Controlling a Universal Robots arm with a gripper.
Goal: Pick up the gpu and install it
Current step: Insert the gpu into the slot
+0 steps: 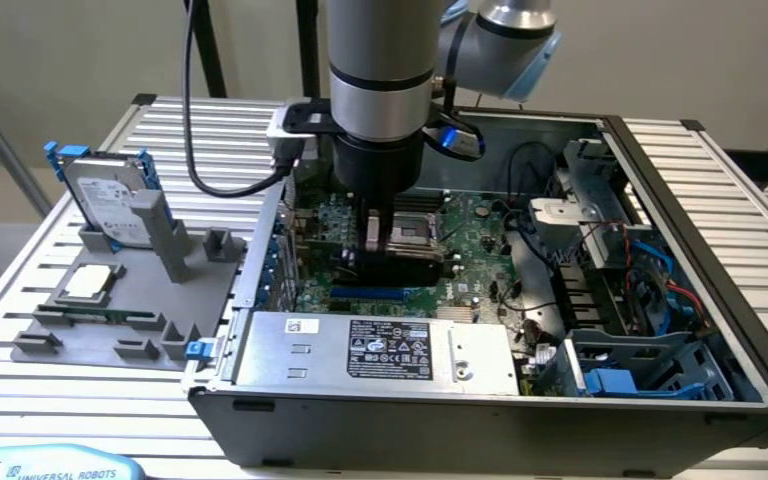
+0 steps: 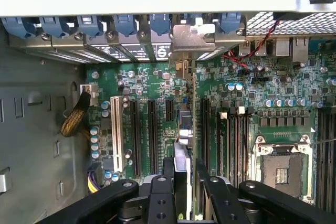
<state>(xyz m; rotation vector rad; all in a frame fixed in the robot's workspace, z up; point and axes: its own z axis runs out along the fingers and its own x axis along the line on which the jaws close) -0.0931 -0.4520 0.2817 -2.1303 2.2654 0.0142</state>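
Holding the gpu (image 2: 186, 129) on edge in the gripper (image 2: 184, 187), clamped tight, lower centre of the wrist view. Standing upright over the long slots of the motherboard (image 2: 247, 93), mid frame. Farther up, reaching the rear slot covers (image 2: 123, 51) with its silver bracket (image 2: 193, 38). Judged mid-install; seated or not, cannot tell. Calls for a square, straight press, bracket lined up.
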